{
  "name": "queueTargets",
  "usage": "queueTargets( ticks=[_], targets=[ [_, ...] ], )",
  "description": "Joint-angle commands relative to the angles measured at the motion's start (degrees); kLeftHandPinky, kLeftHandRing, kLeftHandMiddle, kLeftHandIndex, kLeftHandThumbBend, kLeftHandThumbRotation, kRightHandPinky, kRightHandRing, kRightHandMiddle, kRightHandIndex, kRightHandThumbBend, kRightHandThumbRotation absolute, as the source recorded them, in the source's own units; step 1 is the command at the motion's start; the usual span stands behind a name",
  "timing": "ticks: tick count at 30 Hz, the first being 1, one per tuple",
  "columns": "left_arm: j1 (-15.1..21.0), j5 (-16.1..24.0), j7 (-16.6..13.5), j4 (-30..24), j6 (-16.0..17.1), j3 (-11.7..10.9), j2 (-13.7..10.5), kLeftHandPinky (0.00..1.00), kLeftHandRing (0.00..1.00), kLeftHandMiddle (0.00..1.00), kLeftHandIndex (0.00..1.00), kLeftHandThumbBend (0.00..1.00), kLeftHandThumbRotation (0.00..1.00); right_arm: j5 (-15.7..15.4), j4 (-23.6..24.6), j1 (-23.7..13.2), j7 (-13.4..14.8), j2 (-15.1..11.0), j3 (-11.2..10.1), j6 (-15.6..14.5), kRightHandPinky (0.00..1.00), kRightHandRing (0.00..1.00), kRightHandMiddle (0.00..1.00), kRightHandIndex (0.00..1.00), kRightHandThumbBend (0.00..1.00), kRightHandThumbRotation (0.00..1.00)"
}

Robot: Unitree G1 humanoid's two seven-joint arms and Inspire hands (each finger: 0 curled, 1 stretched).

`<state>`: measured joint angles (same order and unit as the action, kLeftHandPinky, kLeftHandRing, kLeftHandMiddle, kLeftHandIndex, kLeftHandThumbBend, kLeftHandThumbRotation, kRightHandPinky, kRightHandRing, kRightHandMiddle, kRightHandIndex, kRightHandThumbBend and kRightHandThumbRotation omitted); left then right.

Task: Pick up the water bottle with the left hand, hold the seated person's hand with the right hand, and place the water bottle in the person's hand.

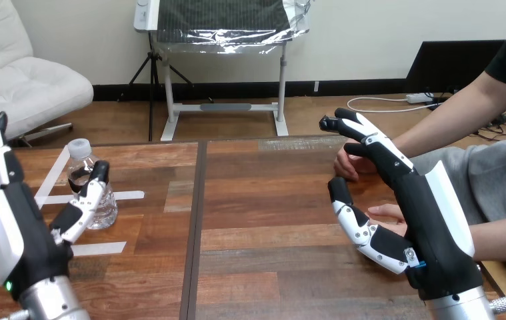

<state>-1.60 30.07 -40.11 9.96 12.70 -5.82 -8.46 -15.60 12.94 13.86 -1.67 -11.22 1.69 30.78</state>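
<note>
Left hand [10,230] and right hand [430,230] are open, nothing gripped. The bottle [108,207] may be toppled if nudged sideways.

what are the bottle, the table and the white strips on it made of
The bottle looks like thin clear plastic, glossy: you can see through it, and its cap is white. The table looks like wood planks with brown grain and a dull sheen, though it may be veneer or laminate. The strips are probably white tape, lying flat and matte on the tabletop.
</note>
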Motion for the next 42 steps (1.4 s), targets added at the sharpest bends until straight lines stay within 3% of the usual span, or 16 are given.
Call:
queueTargets(
  ticks=[1,12,20,26,42],
  targets=[
    [5.8,-0.8,1.5,2.2,-1.3,-0.4,-1.6,0.85,0.93,0.95,0.96,0.81,0.43,0.1,0.9,-3.7,0.8,0.3,-0.5,0.1,0.83,0.88,0.92,0.82,0.14,0.00],
    [9.4,-2.4,4.6,5.1,-5.9,-0.5,-2.1,0.82,0.90,0.93,0.93,0.85,0.45,0.4,0.7,-4.0,0.4,0.0,-0.4,0.1,0.84,0.89,0.92,0.82,0.14,0.00],
    [11.6,-3.5,6.3,7.4,-7.2,-0.3,-2.9,0.80,0.89,0.91,0.91,0.86,0.44,0.3,0.9,-4.0,0.4,0.0,-0.4,-0.1,0.85,0.90,0.92,0.82,0.14,0.00],
    [14.4,-3.1,6.3,10.9,-7.8,0.2,-3.9,0.75,0.85,0.89,0.88,0.88,0.45,0.0,1.1,-4.1,0.4,0.0,-0.5,-0.5,0.85,0.89,0.92,0.82,0.15,0.00],
    [20.7,-2.6,6.1,18.8,-11.5,1.1,-5.8,0.74,0.84,0.88,0.89,0.87,0.48,0.1,1.5,-4.3,0.1,-0.2,-0.4,-1.4,0.86,0.89,0.92,0.82,0.15,0.00]
  ],
)
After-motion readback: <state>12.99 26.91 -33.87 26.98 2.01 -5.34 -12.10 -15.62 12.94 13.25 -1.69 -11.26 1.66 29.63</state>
